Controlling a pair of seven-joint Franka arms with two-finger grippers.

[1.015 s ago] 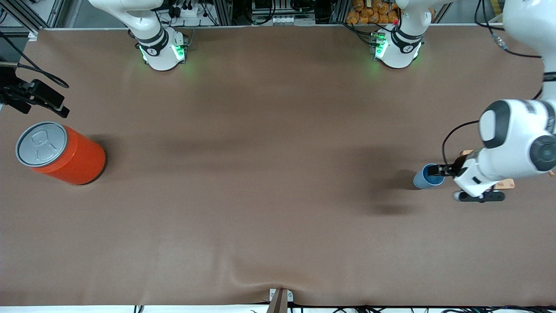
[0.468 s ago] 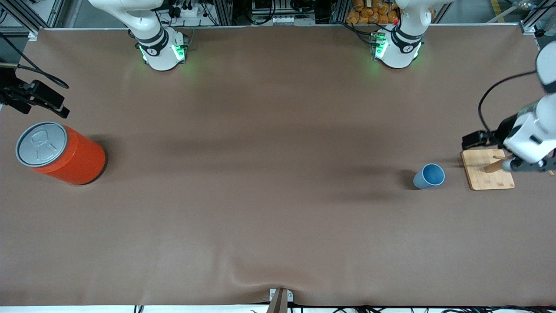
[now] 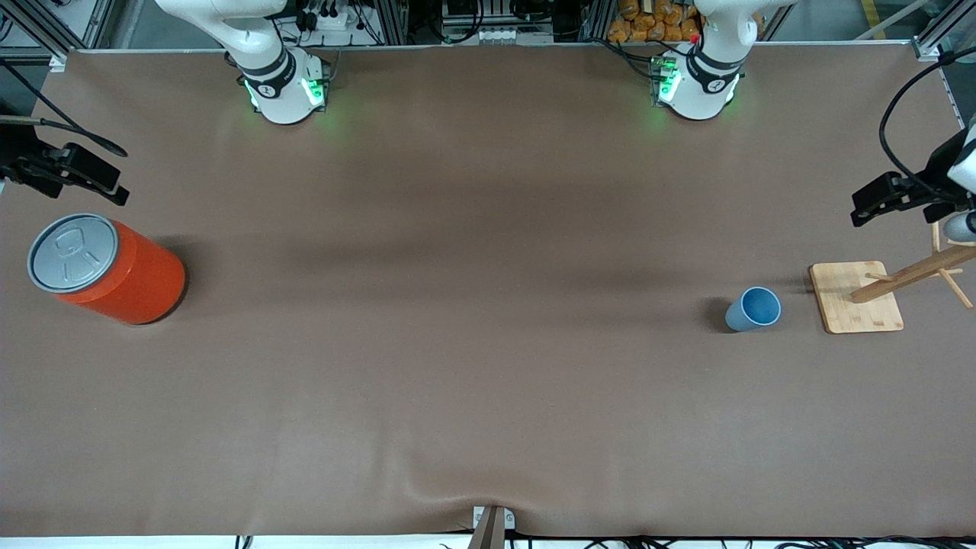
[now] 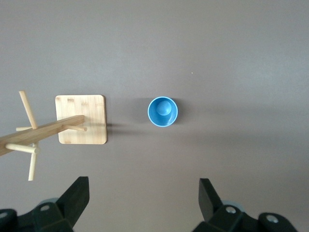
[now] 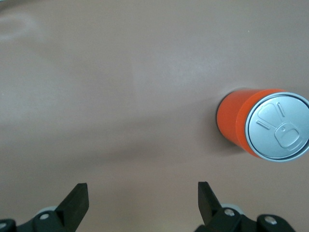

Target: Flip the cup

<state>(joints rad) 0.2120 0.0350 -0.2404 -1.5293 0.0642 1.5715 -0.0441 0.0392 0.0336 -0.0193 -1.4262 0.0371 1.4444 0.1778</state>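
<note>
So the cup [image 3: 753, 309] is standing upright on the brown table [image 3: 473, 366], mouth up, and from the left wrist camera you can look right down into the darker blue inside [image 4: 162, 111]. I'll use the cup as the reference for everything else. Just beside it, toward the left arm's end of the table, is a square wooden base [image 3: 855, 296] with a wooden peg rack [image 3: 915, 271] rising out of it, the pole with short pegs sticking out. The base and the cup are close but not touching, there's a strip of bare table between them. Way off from the cup, at the right arm's end of the table, sits an orange can [image 3: 107, 268] with a grey lid, upright, well apart from everything. Nothing sits between the cup and the can, just the table cover. The left gripper [image 3: 884, 200] is up in the air near the table edge, off to one side of the rack and base, well clear of the cup, fingers spread wide with nothing between them; the left wrist view shows both fingertips [image 4: 77, 193] far apart over bare table. The right gripper [image 3: 80, 177] hangs near the can at its own end, jaws also wide apart and holding nothing, fingertips [image 5: 76, 198] over plain table with the can off to one side.
</note>
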